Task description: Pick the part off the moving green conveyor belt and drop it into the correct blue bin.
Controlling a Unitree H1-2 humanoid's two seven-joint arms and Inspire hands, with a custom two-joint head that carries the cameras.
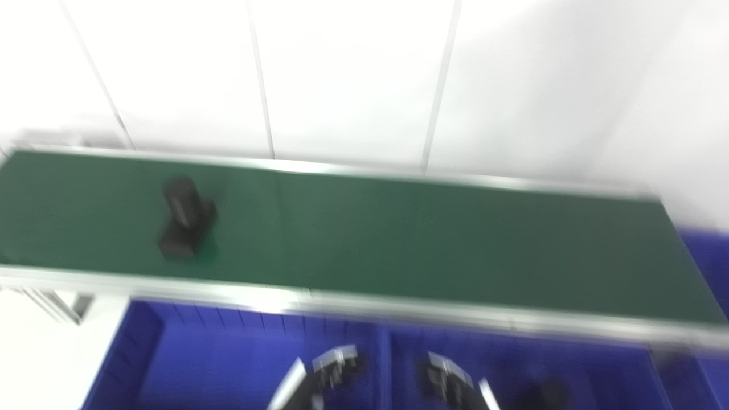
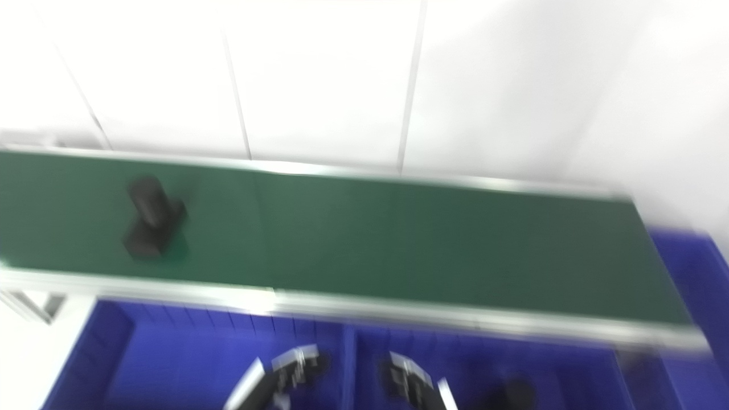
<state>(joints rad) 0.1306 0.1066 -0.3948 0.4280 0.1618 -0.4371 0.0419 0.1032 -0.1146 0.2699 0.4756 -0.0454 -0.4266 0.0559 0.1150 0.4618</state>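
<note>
Waiting step, we judged. The dark, blurred T-shaped part (image 1: 185, 219) rode the green conveyor belt (image 1: 427, 245) at nine o'clock. Left hand (image 1: 333, 367) and right hand (image 1: 447, 376) hovered over the blue plastic bins (image 1: 228, 353) at six o'clock; finger state unreadable through blur. Next: a timed reach.

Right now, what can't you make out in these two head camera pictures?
- Black part on the green belt: motion blur hides its exact shape, both views.
- Left hand and right hand: cut by the bottom edge and blurred; open or shut unclear.
- Dark object in the right blue bin: blurred, cut off, unidentifiable.
</note>
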